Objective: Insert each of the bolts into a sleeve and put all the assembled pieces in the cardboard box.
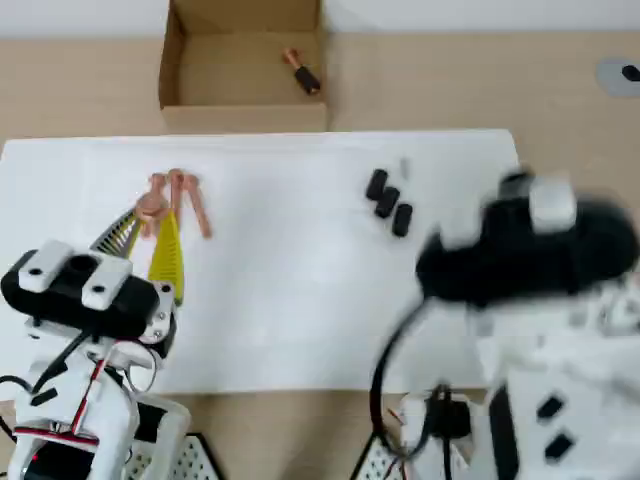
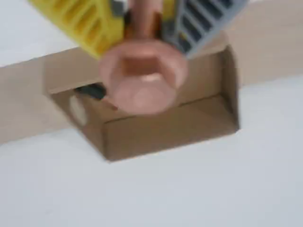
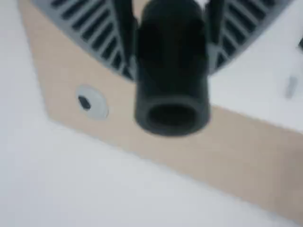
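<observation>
Seen from the front of the table, the left gripper [image 1: 148, 222] at 9 o'clock on the white sheet [image 1: 300, 320] is pinching a copper bolt [image 2: 142, 80], its yellow and grey fingers pressed against the shank just behind the wide flanged head. Loose copper bolts [image 1: 192, 205] lie on the sheet right beside the fingertips, toward 10 o'clock.

The right gripper [image 3: 173, 28] is clamped around a black sleeve [image 3: 173, 94], gripping it on both sides with the hollow end pointing away from the wrist. The right arm [image 1: 530, 250] itself stands at about 4 o'clock. In the right wrist view, the wooden table [image 1: 450, 80] and the edge of the sheet are visible past the sleeve.

Three more black sleeves [image 1: 388, 202] sit close together in a short slanted row at about 2 o'clock on the sheet, well apart from the bolts.

The cardboard box [image 1: 172, 60] stands open at 12 o'clock, just beyond the sheet's far edge. One assembled piece [image 1: 302, 72], copper at one end and black at the other, lies inside near the right wall. A small grey disc [image 1: 620, 75] is set in the tabletop at the far 2 o'clock corner.
</observation>
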Controlling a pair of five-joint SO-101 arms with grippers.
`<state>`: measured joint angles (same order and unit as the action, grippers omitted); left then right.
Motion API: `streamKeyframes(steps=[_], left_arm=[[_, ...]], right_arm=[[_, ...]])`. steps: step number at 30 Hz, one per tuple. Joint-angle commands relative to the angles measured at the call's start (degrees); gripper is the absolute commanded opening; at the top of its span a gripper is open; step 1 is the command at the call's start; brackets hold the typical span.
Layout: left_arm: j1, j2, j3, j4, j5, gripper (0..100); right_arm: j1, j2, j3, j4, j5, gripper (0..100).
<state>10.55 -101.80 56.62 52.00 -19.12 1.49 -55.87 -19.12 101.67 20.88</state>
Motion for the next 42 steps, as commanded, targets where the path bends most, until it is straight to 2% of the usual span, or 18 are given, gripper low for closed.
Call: streamKeyframes(steps=[1, 4, 7, 10, 12, 18, 21, 26, 34, 39, 42], left_arm=[[4.04, 0.04, -2.81, -0.62, -0.53, 1], [7.74, 0.13, -2.73, -0.97, -0.53, 1], [9.58, 0.40, -2.64, -4.48, -0.26, 1], [10.02, 3.12, -2.64, -7.91, -0.09, 1], [11.25, 6.64, -3.16, -10.29, 1.14, 1], [16.26, 16.31, -7.12, -16.09, 5.54, 1], [19.25, 20.18, -9.67, -18.02, 6.24, 1], [21.89, 24.13, -13.36, -21.54, 6.15, 1], [24.79, 28.26, -18.46, -27.43, 5.89, 1], [27.16, 32.04, -19.43, -32.53, 5.71, 1], [30.59, 34.68, -19.25, -33.41, 2.73, 1]], right_arm=[[-1.63, -10.68, 12.35, 0.79, -1.14, 1.0], [-4.79, -17.54, 21.49, 0.79, -7.21, 1.0], [-6.55, -22.99, 30.73, -2.37, -18.29, 1.0], [-7.16, -28.79, 39.43, -11.08, -33.67, 1.0], [-7.34, -33.01, 46.55, -19.60, -39.03, 1.0], [-14.20, -46.55, 71.78, -42.11, -38.95, 1.0], [-19.30, -53.49, 83.38, -49.58, -34.64, 1.0], [-20.97, -53.41, 90.95, -59.52, -32.53, 1.0], [-25.54, -54.20, 95.96, -63.12, -32.79, 1.0], [-25.98, -54.20, 96.31, -64.79, -32.79, 1.0], [-25.98, -54.20, 96.31, -68.92, -32.79, 1.0]])
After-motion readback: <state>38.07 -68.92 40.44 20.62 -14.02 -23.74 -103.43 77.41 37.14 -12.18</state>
